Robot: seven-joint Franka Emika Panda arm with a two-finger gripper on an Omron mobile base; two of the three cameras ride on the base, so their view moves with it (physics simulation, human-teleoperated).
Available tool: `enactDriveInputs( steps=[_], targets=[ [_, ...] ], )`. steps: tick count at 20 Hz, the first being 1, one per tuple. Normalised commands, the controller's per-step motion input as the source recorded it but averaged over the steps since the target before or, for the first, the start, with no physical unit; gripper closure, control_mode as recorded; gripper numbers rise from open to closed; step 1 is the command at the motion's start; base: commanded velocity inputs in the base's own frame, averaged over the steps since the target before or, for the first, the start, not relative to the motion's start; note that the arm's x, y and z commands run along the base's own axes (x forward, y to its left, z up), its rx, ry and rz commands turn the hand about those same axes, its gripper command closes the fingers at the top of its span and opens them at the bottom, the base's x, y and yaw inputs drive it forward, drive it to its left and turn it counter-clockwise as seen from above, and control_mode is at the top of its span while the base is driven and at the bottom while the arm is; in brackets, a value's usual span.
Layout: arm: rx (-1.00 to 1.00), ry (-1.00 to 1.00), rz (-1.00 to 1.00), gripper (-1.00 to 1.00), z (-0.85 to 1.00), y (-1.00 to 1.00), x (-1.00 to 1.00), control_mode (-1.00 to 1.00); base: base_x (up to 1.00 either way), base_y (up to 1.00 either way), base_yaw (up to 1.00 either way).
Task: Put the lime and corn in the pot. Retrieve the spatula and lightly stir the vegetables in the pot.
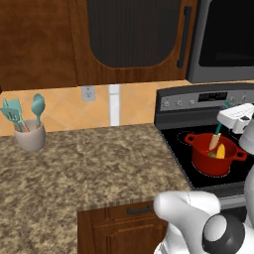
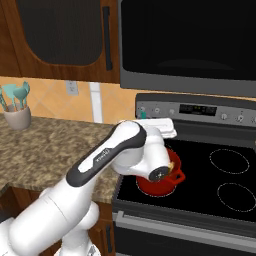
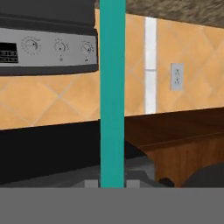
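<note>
Black stovetop [image 1: 198, 181], right of speckled granite desk [image 1: 74, 168], carries squat red two-handled pot [image 1: 214, 159] w/ yellow corn cob [image 1: 221, 151] & green lime [image 1: 212, 155] inside; pincer [image 1: 225, 118] clenched on teal-handled, tan-bladed spatula [image 1: 215, 139] dipping into pot.

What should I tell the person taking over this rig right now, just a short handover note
Gripper: shut on the spatula, holding its teal handle above the pot.
Pot: on the stove's front left burner. The corn and the lime are inside it.
Spatula: cream blade dips into the pot beside the corn.
Done: vegetables in the pot, spatula fetched.
Left: stir lightly; whether stirring has started can't be told from one moment.
Spare utensils sit in the beige cup on the counter.
</note>
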Motion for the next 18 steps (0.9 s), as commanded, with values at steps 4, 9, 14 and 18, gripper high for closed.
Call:
enactDriveInputs(
  steps=[4,9,14,18],
  targets=[
    [0.02,0.03,0.09,1.0,-0.3,-0.63,0.01,-1.0,0.0,0.0,0.0],
    [0.03,0.02,0.09,1.0,-0.27,-0.44,0.0,-1.0,0.0,0.0,0.0],
    [0.01,0.01,0.06,1.0,-0.23,-0.32,0.0,-1.0,0.0,0.0,0.0],
    [0.01,0.02,0.05,1.0,-0.37,-0.18,0.01,-1.0,0.0,0.0,0.0]
  ],
)
